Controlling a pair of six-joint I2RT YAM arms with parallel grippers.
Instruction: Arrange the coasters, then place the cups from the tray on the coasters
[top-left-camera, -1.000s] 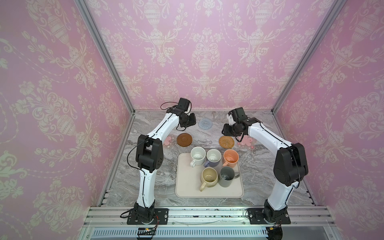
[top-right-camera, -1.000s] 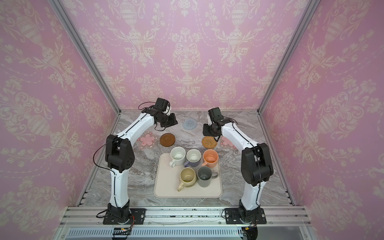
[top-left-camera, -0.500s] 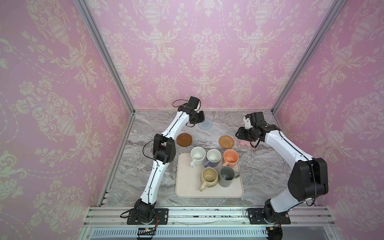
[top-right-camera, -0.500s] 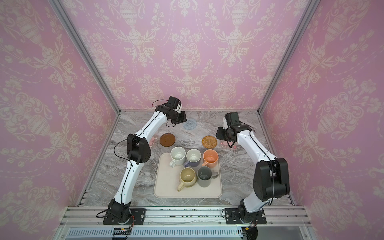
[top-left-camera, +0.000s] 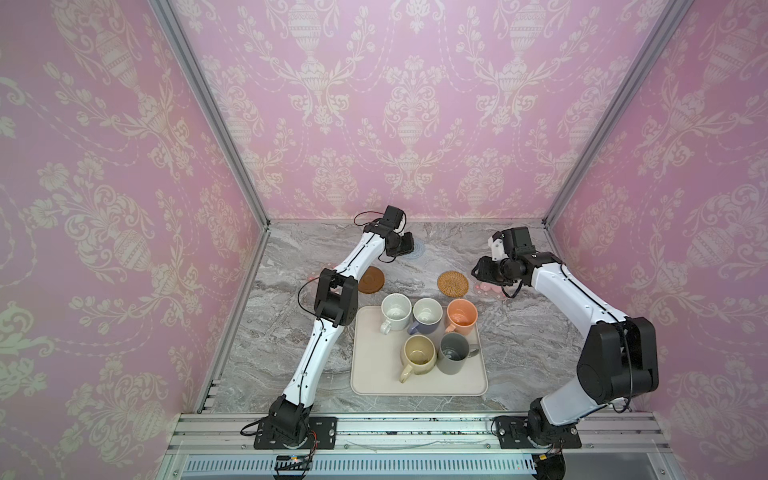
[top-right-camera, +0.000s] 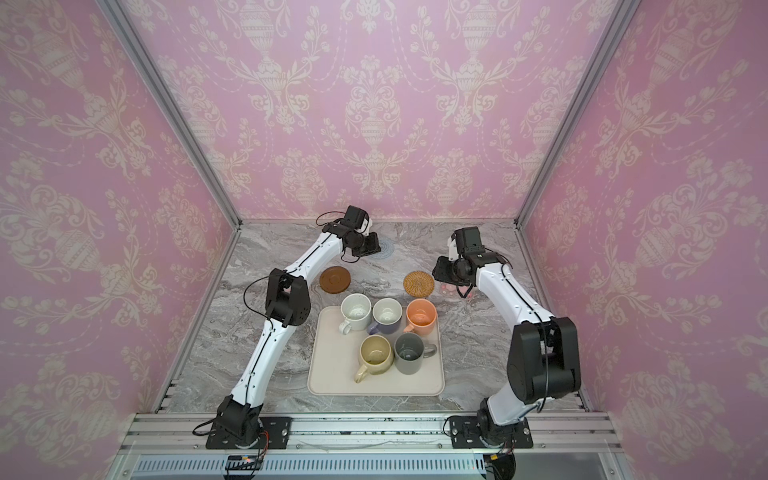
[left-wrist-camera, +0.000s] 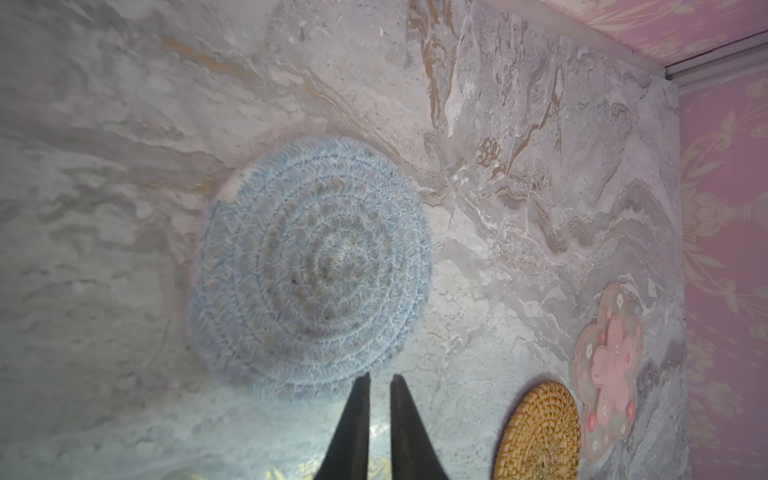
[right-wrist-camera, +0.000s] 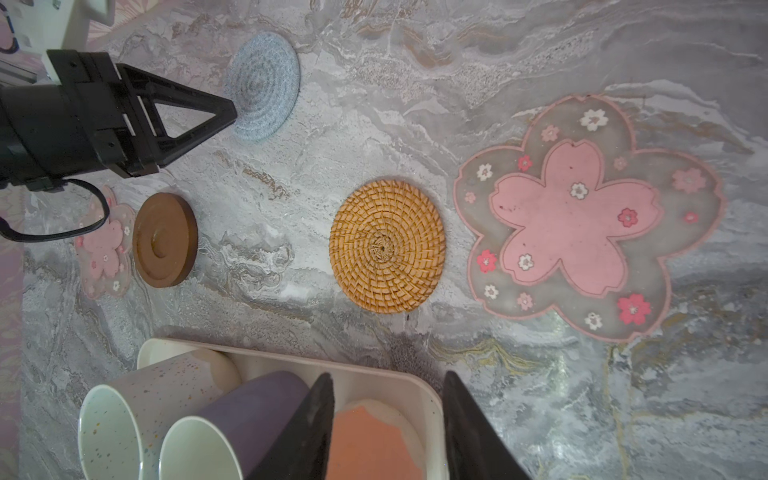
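My left gripper (left-wrist-camera: 380, 376) is at the back, shut on the near rim of the blue-grey crocheted coaster (left-wrist-camera: 309, 266), with only a slim gap between its tips. The coaster lies flat. My right gripper (right-wrist-camera: 386, 374) hangs open and holds nothing, above the tray's (top-left-camera: 374, 374) far right corner beside the right pink flower coaster (right-wrist-camera: 582, 216). The rattan coaster (top-left-camera: 453, 283) and brown wooden coaster (top-left-camera: 371, 280) lie behind the tray. The left pink flower coaster (right-wrist-camera: 104, 249) is mostly hidden by my left arm. On the tray stand the white (top-left-camera: 395, 311), lavender (top-left-camera: 427, 316), peach (top-left-camera: 461, 318), cream-yellow (top-left-camera: 419, 354) and grey (top-left-camera: 454, 353) cups.
Pink patterned walls close in the marble table (top-left-camera: 519, 353) on three sides. The blue-grey coaster lies close to the back wall. My left arm's elbow (top-left-camera: 334, 297) stands just left of the tray's far corner.
My left gripper has moved right to the blue-grey coaster and its jaws have narrowed. My right arm has swung away from the rattan coaster towards the right pink flower coaster.
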